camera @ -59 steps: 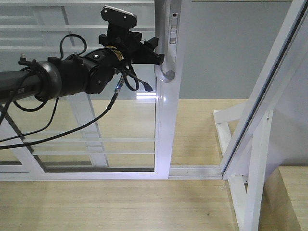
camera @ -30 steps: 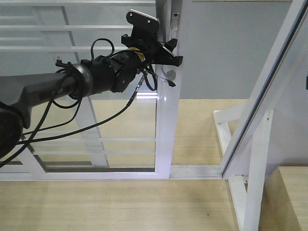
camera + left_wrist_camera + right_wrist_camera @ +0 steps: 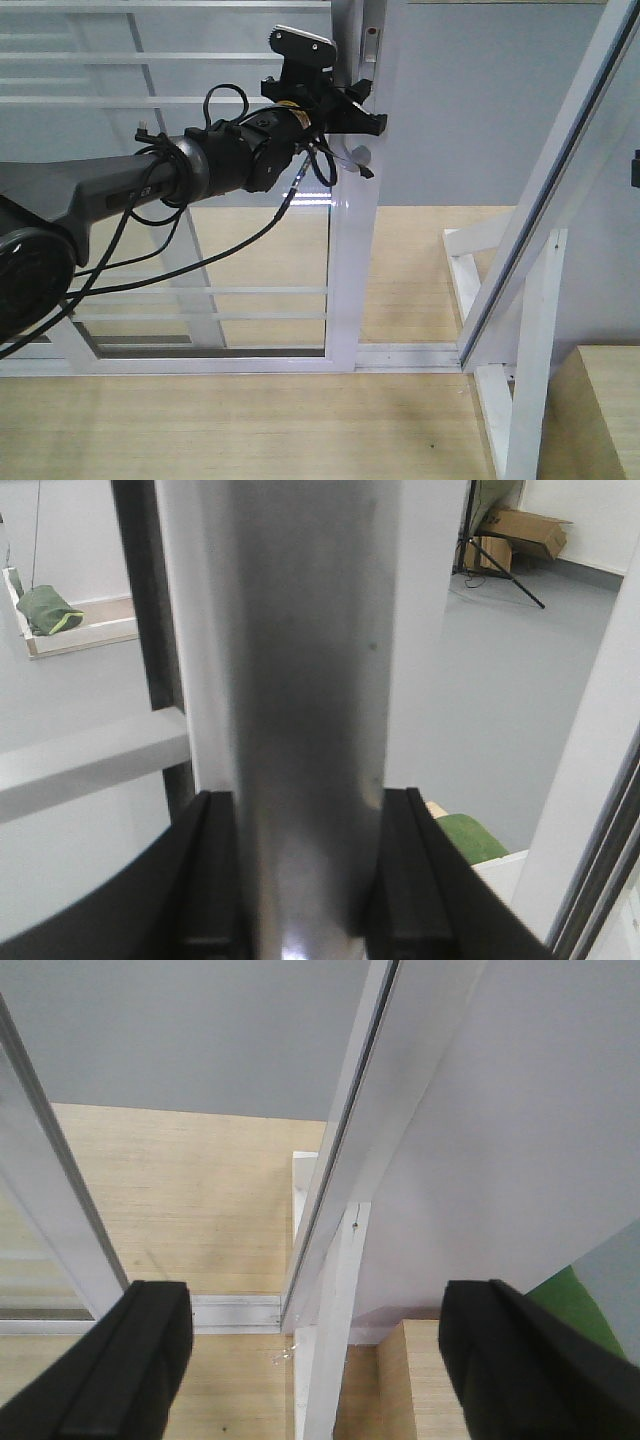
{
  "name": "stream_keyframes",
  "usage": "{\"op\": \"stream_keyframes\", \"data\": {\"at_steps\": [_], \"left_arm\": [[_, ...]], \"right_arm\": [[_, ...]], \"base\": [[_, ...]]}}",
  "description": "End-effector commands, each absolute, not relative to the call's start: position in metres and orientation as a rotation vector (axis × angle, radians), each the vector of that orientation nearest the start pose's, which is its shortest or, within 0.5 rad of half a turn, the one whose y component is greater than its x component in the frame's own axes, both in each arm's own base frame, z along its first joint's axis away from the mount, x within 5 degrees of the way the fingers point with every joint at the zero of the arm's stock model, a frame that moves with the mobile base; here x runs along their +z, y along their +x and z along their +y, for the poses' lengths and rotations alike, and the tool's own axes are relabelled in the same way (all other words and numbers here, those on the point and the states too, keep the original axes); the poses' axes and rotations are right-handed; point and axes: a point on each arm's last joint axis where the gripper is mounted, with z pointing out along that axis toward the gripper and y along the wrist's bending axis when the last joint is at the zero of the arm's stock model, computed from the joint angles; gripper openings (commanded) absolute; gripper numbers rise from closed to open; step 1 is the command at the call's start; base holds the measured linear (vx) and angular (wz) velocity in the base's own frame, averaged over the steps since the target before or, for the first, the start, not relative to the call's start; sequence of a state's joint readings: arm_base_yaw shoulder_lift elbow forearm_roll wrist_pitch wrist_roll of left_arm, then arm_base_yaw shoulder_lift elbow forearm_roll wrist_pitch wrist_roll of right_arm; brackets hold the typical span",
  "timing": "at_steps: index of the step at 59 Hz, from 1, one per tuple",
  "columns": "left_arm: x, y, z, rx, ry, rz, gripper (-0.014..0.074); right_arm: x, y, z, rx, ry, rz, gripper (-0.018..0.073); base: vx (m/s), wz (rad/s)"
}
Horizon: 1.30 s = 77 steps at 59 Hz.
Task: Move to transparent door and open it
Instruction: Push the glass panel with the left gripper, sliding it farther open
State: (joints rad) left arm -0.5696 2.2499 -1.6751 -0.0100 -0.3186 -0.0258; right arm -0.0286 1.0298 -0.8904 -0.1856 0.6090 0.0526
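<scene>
At the white-framed transparent glass door (image 3: 345,260), our black left gripper (image 3: 352,118) stretches level, both fingers (image 3: 215,870) clamped around one silver-grey bar handle (image 3: 305,680); our right gripper (image 3: 315,1360) gapes empty

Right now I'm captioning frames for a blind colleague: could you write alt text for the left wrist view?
A vertical silver-grey bar handle fills the centre, clamped between the two black fingers of the left hand at the bottom edge. The transparent door's white frame stands behind it, with grey floor and cardboard boxes far off at upper right.
</scene>
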Motion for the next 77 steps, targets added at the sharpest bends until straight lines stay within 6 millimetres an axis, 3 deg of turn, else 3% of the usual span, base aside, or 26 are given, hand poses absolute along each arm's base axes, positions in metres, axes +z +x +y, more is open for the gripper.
{"op": "stream_keyframes", "data": {"at_steps": [1,20,40,61,77], "left_arm": [[0.255,0.446,-0.278,-0.459,0.401,1.543,-0.0009],[0.260,0.457,-0.258,-0.436,0.342,1.551,-0.0008],[0.285,0.459,-0.233,-0.396,0.323,1.574,-0.0006],[0.296,0.462,-0.209,-0.362,0.293,1.640,-0.0006],[0.313,0.466,-0.174,-0.302,0.258,1.688,-0.0006]], "right_arm": [[0.356,0.212,-0.017,-0.200,-0.031,2.113,0.0564],[0.357,0.213,-0.017,-0.201,-0.033,2.107,0.0564],[0.357,0.213,-0.017,-0.201,-0.033,2.107,0.0564],[0.357,0.213,-0.017,-0.203,-0.034,2.106,0.0564],[0.357,0.213,-0.017,-0.203,-0.034,2.106,0.0564]], "base": [[0.00,0.00],[0.00,0.00],[0.00,0.00],[0.00,0.00],[0.00,0.00]]}}
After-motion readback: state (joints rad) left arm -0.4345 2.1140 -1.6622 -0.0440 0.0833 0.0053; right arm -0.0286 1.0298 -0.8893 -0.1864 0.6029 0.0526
